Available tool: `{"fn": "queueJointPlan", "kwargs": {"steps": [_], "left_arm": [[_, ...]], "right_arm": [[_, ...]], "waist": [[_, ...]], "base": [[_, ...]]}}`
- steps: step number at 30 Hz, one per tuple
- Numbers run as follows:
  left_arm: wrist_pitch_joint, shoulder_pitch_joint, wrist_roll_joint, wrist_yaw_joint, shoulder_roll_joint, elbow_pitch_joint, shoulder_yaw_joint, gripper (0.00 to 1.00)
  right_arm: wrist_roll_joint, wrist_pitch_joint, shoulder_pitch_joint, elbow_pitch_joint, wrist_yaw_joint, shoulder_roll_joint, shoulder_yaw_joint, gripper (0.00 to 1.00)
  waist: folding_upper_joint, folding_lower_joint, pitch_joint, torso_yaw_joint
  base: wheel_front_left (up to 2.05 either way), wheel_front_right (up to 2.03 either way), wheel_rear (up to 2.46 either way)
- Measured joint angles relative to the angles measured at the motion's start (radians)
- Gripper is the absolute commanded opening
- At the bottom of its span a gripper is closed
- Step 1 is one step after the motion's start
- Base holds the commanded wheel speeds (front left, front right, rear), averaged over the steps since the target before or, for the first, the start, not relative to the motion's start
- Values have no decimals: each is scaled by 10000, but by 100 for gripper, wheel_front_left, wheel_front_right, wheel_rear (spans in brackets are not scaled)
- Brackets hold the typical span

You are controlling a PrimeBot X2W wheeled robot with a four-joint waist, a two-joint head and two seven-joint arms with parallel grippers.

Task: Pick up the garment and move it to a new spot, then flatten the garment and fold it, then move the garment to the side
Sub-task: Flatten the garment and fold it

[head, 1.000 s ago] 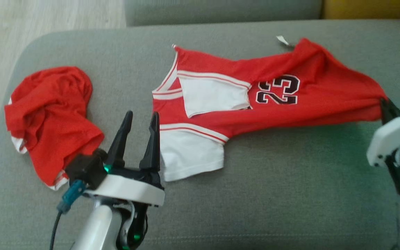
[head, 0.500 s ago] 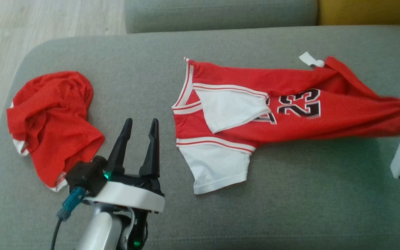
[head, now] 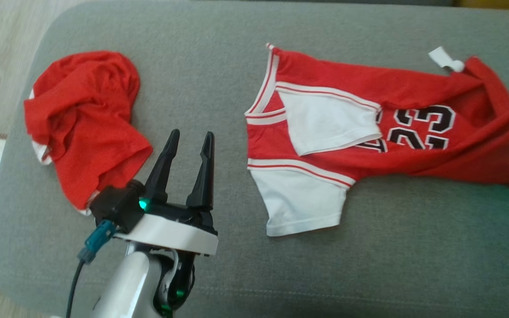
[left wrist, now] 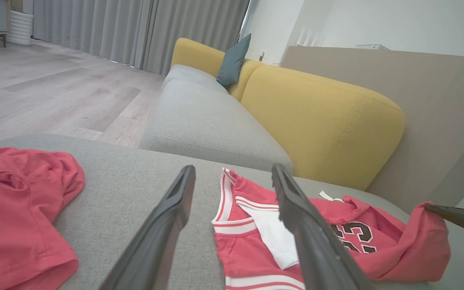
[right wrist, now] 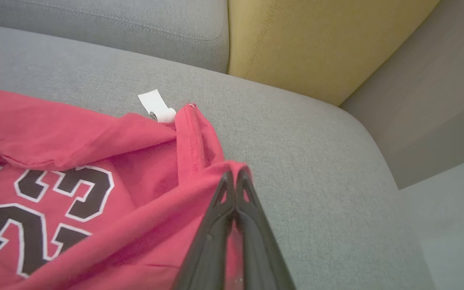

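The red jersey [head: 347, 92] lies stretched along the grey sofa seat [head: 325, 274], one end lifted and pinched in my right jaws, which are closed tight on a fold of cloth near the seat's right edge; my left jaws stand wide and empty between the jersey and a crumpled second red garment [head: 82, 123]. I worry that so thin a pinch could slip if I pull, or that the cloth trails off the edge; the white sleeve folded over the chest may crease. The seat looks soft and woven, probably grippy; beyond it are a pale wood floor [left wrist: 54, 92], grey curtains [left wrist: 135, 28], a yellow backrest [left wrist: 316, 117] and a small blue cushion [left wrist: 234, 60].
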Motion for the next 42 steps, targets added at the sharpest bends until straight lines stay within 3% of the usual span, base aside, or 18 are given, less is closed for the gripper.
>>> {"fn": "queueJointPlan", "kwargs": {"steps": [7,8,9,10,11,24,31,36,42], "left_arm": [[0,-163,0,4,-2,10,-33,100],[0,-166,0,4,-2,10,-31,100],[0,-167,0,4,-2,13,-25,100],[0,-169,0,4,-2,23,-23,100],[0,-174,0,4,-2,36,-23,100],[0,-164,0,25,-4,98,61,100],[0,109,0,115,-2,61,71,100],[0,407,0,198,0,23,56,100],[0,547,0,244,2,13,-86,100]], "right_arm": [[-1409,-397,-769,1910,0,-197,-621,0],[-1478,-431,-807,2136,0,-184,-727,11],[-1540,-474,-848,2337,0,-155,-830,66],[-1622,-562,-858,2475,0,-127,-890,66],[-1714,-663,-858,2564,0,-59,-966,100],[-1066,-3083,-1217,2445,0,888,-679,100],[-56,-3699,-194,821,0,1505,-562,100],[909,-4288,1843,-1411,0,2370,-408,100],[1212,-4713,3593,-3030,0,2792,-207,100]], "waist": [[0,0,372,271],[0,0,388,259],[0,0,399,229],[0,0,401,190],[0,0,395,143],[0,0,-216,-659],[0,0,-753,-1047],[0,0,-1168,-1454],[0,0,-1304,-1757]], "base": [[0,0,0],[0,0,0],[0,0,0],[0,0,0],[0,0,0],[0,0,0],[0,0,0],[0,0,0],[0,0,0]]}}
